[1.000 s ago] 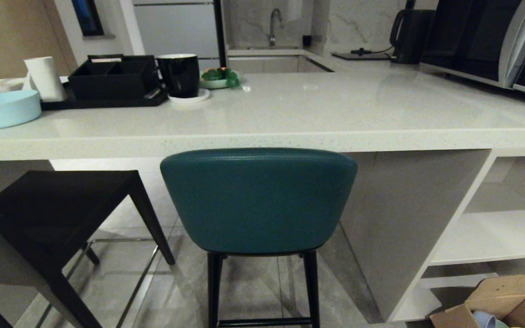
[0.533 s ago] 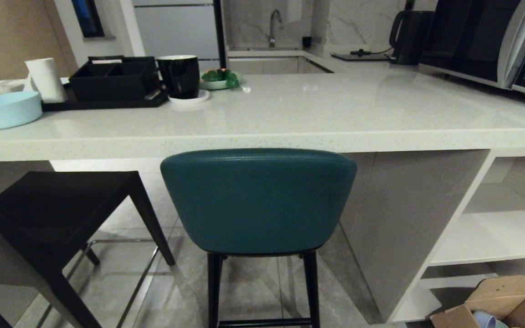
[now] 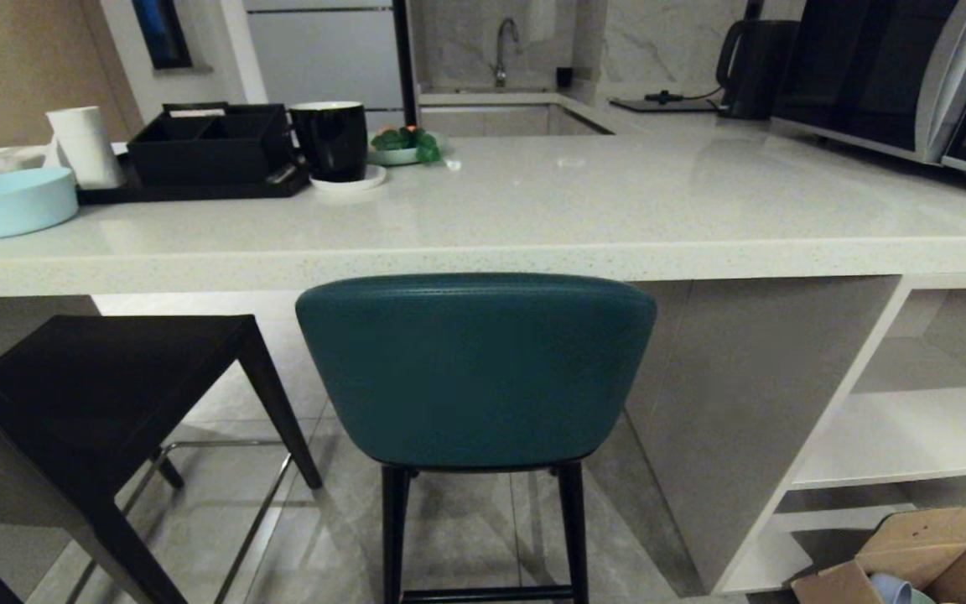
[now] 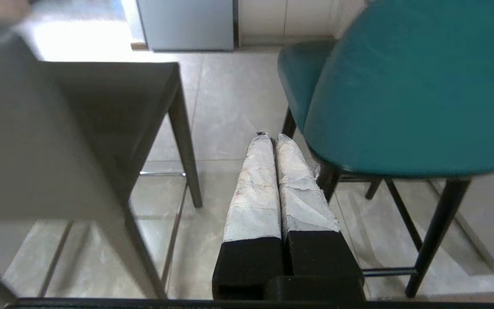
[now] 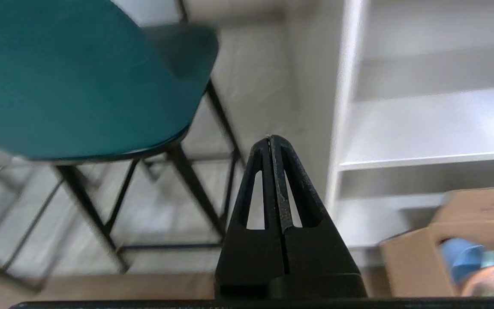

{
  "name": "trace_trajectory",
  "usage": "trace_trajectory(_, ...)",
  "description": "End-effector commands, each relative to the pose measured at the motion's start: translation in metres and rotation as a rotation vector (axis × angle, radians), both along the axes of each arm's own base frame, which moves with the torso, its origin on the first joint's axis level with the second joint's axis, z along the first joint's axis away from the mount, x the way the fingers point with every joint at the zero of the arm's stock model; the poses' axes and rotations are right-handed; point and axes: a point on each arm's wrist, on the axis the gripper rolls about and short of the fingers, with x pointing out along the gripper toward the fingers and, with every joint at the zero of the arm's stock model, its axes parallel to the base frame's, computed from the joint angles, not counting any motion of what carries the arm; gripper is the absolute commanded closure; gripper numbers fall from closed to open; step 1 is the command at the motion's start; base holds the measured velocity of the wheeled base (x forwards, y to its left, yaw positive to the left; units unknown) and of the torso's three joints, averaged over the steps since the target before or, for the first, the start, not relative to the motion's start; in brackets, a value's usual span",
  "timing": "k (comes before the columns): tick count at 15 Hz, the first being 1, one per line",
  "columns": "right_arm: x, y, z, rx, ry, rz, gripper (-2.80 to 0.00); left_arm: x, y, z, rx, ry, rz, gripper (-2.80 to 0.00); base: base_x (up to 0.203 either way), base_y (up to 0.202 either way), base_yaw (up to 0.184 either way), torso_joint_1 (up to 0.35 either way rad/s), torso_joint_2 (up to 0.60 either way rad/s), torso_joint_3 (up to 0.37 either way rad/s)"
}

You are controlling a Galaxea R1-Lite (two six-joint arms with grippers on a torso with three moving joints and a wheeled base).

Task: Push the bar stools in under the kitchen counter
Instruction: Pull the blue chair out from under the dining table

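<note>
Long, thick, glossy cream-white speckled stone counter (image 3: 533, 210) across the head view, plain grey side panel (image 3: 743, 403) below on the right, open white shelves (image 3: 911, 436) beyond it.
Teal bar stool with curved back and slim black legs (image 3: 476, 369) dead centre, back just below the counter's front edge, seat reaching in under the top.
Dark grey leather bar stool with low rectangular back and square legs (image 3: 89, 394) to the left, angled, standing out from the counter, only the seat's far corner near the edge.
Silver-and-black microwave (image 3: 894, 75) on the counter far right; black kettle (image 3: 755, 63) behind it.
Black compartment tray (image 3: 206, 143), black mug on a white saucer (image 3: 330, 138), pale blue bowl (image 3: 9, 200), white paper roll (image 3: 85, 144) grouped far left on the counter.
Open cardboard box (image 3: 919, 558) on the floor, lower right.
Left claw (image 4: 271, 139), white-wrapped fingers pressed together, nothing held, low between the two stools.
Right claw (image 5: 271, 139), black fingers closed tip to tip, empty, low between the teal stool and the shelves.
</note>
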Motion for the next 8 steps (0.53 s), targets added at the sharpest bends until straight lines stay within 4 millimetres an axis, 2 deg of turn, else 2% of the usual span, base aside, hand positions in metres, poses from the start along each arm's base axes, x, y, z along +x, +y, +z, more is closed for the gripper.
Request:
trace_trajectory(1,0.051,0.004,-0.006,0.008,0.228,0.066,0.0,0.06,-0.002,-0.002,0.001,0.151,-0.011,0.0,0.0,0.0,0.0,0.0,0.0,0.0)
trace_trajectory(3,0.079,0.01,-0.011,0.014,0.329,0.167,0.0,0.107,-0.004,-0.009,0.003,0.178,-0.021,0.0,0.0,0.0,0.0,0.0,0.0,0.0)
trace_trajectory(5,0.101,0.016,-0.017,0.01,0.389,0.23,0.0,0.147,-0.007,-0.026,0.005,0.194,-0.021,0.0,0.0,0.0,0.0,0.0,0.0,0.0)
trace_trajectory(8,0.133,0.023,-0.033,-0.032,0.46,0.267,0.0,0.192,-0.016,-0.055,0.014,0.174,-0.005,0.0,0.0,0.0,0.0,0.0,0.0,0.0)
